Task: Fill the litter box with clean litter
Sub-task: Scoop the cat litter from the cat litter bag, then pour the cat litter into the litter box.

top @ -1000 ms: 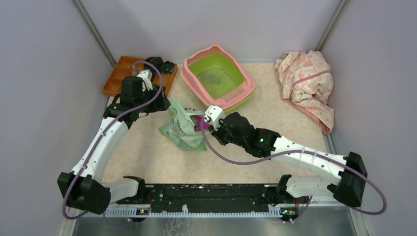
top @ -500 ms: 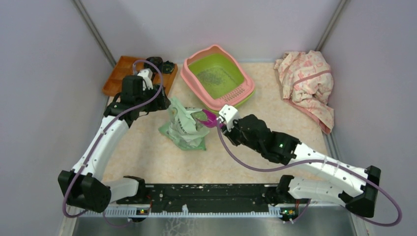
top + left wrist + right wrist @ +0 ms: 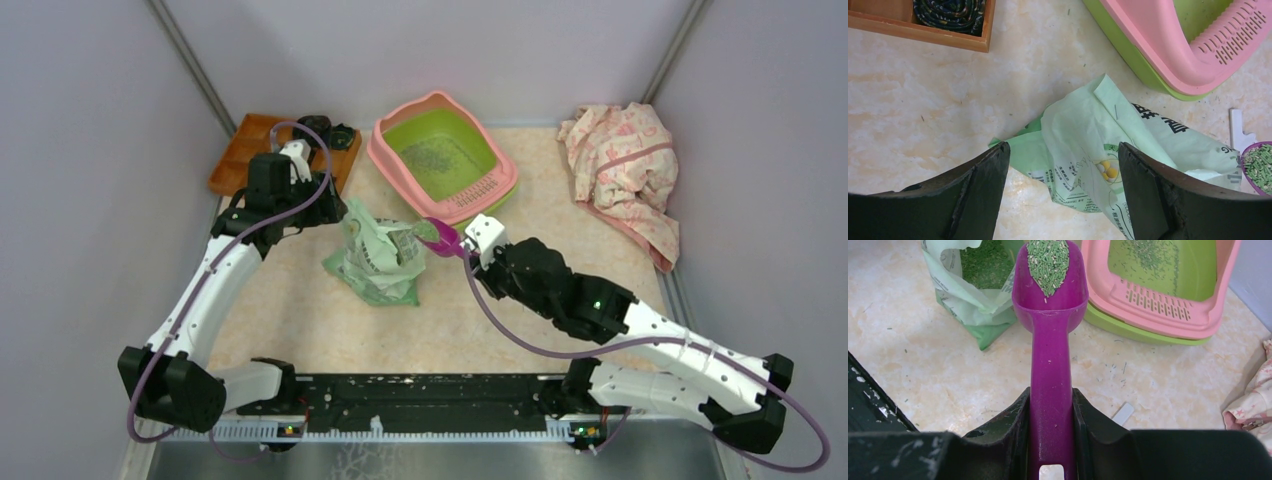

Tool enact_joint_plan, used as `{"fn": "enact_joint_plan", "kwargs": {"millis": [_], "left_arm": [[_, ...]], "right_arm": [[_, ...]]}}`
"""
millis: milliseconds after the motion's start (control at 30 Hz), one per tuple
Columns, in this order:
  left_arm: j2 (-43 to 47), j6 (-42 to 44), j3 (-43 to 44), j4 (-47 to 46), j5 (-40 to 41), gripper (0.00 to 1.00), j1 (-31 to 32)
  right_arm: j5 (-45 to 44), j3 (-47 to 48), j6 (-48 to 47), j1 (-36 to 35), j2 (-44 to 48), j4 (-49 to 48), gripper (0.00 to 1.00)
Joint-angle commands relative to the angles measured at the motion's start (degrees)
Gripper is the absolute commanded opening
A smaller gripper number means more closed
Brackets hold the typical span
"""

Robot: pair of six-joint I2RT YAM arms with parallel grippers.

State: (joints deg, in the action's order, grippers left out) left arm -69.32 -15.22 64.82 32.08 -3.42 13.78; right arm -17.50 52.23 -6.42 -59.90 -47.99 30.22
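Right wrist camera looks along a glossy purple plastic scoop (image 3: 1050, 340). Its straight handle is pinched between the black fingers of the right gripper (image 3: 1050, 402), whose jaws are partway closed on it. The rounded bowl, heaped with small green pellets, points away from the wrist and hangs between the open bag and the box.

Top external view sets the litter box (image 3: 443, 155) at the far middle of the marbled beige table (image 3: 560, 250). It is a rounded rectangular tray with a smooth lime basin under a pink rim. Its long axis runs diagonally from far left to near right, with the slotted pink grate (image 3: 480, 188) at the near-right end, closest to the scoop. The litter (image 3: 437, 157) forms a thin speckled patch on the basin floor.

Left wrist view alone shows the left gripper (image 3: 1064, 150) spread wide and empty above the crinkled pale green printed bag (image 3: 1098, 160), with a wooden tray (image 3: 923, 35) beyond. Only the overhead view shows the whole crumpled pink patterned cloth (image 3: 625, 170).
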Motion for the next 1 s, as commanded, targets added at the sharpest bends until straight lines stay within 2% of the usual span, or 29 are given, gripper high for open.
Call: {"fn": "enact_joint_plan", "kwargs": {"millis": [0,167,467,667,767,900,967], "left_arm": [[-0.16,-0.25,0.81,-1.57,-1.02,0.85,0.28],[-0.14,-0.16,0.71,-1.71,-1.11,0.85,0.28],[0.06,-0.14,-0.12,-2.25,-1.63,0.85,0.28],[0.22,-0.07,-0.56,-2.54,-1.87,0.85,0.28],[0.21,0.08,-0.40,-2.70,-2.48,0.85,0.28],[0.11,0.32,-0.06,-2.72,-3.30,0.85,0.28],[0.13,0.50,0.02,-2.62,-3.38,0.85,0.28]], "right_arm": [[-2.81,3.37,-0.33,-0.31,1.86,-1.83,0.00],[-1.94,3.27,-1.41,2.03,1.62,-3.37,0.00],[12.20,5.71,-2.10,18.21,-3.89,-8.23,0.00],[17.30,14.15,-2.33,26.55,-18.43,-7.95,0.00],[17.23,22.02,-3.46,28.79,-28.43,-4.08,0.00],[12.55,34.74,-6.95,28.84,-41.91,2.23,0.00],[6.15,39.12,-8.77,27.87,-46.20,3.04,0.00]]}}
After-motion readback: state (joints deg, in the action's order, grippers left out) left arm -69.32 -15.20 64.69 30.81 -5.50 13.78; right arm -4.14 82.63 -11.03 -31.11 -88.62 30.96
